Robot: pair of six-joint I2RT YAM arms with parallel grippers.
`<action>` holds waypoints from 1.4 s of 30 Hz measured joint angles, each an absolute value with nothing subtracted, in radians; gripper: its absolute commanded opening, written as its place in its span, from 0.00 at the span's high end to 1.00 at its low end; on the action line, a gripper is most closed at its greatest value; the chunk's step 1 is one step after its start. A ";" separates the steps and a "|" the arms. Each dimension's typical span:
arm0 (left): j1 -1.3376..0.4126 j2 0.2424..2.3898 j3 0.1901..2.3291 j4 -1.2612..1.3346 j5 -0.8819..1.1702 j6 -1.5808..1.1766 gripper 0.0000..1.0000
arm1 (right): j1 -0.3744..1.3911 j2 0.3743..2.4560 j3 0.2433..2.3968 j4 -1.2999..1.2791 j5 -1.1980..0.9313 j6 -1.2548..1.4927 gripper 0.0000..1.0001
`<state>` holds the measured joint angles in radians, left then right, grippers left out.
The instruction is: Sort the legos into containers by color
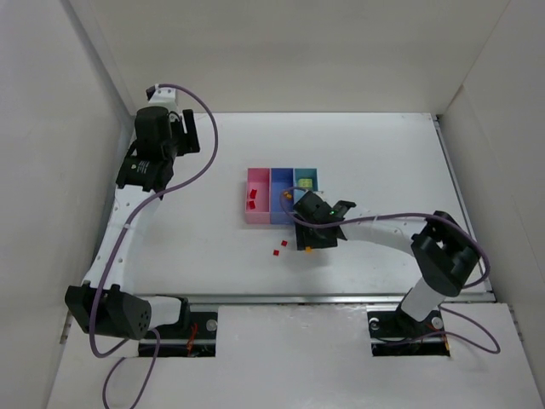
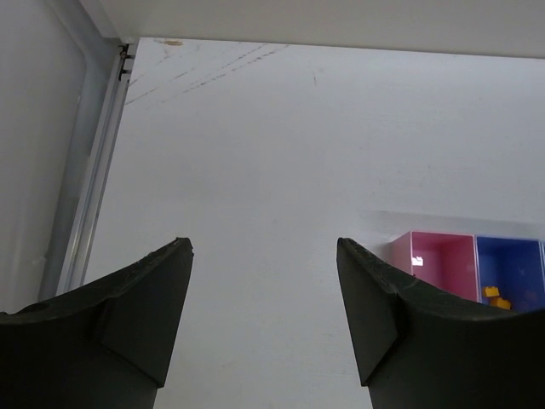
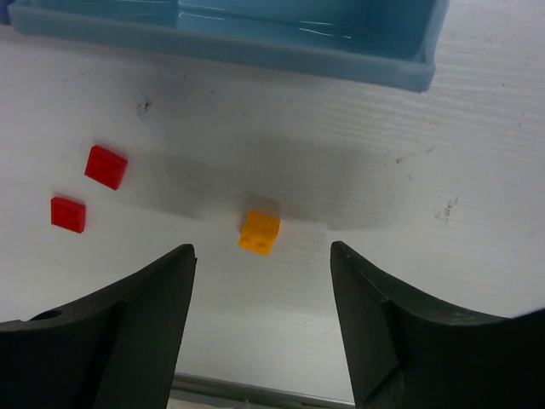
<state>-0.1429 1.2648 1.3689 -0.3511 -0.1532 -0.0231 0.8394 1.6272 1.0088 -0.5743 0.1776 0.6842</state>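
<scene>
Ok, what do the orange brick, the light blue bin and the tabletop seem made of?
Orange brick: likely hard moulded plastic; even colour, crisp edges. Light blue bin: glossy plastic, by the streaky highlights on its surface. Tabletop: white, matte, perhaps painted board or laminate; scuffs and faint grain show.

1. Your left arm [image 1: 119, 230] stretches from its base up along the left side, its wrist at the far end.
2. Your left gripper [image 2: 264, 249] has its jaws standing well apart.
3. Your right arm [image 1: 387, 228] folds in toward the middle of the table.
4. Your right gripper [image 3: 262, 251] points downward, jaws apart, gripping nothing.
</scene>
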 measured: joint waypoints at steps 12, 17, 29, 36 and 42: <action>-0.143 1.272 1.369 -0.351 -0.143 -0.015 0.34 | 0.839 1.691 1.015 -0.551 0.190 0.662 0.70; -0.143 1.277 1.369 -0.352 -0.143 -0.015 0.34 | 0.839 1.693 1.016 -0.552 0.192 0.659 1.00; -0.143 1.276 1.369 -0.351 -0.139 -0.014 0.34 | 0.897 1.644 1.351 -0.620 0.208 0.533 1.00; -0.143 1.276 1.367 -0.352 -0.139 -0.011 0.34 | 0.836 1.835 1.710 -0.636 0.285 0.476 1.00; -0.143 1.276 1.367 -0.352 -0.139 -0.005 0.34 | 0.761 1.979 1.738 -0.690 0.290 0.409 0.82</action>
<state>-0.1429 1.2762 1.3674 -0.3515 -0.1390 -0.0048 0.7612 1.9793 1.7378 -0.6899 0.2897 0.4088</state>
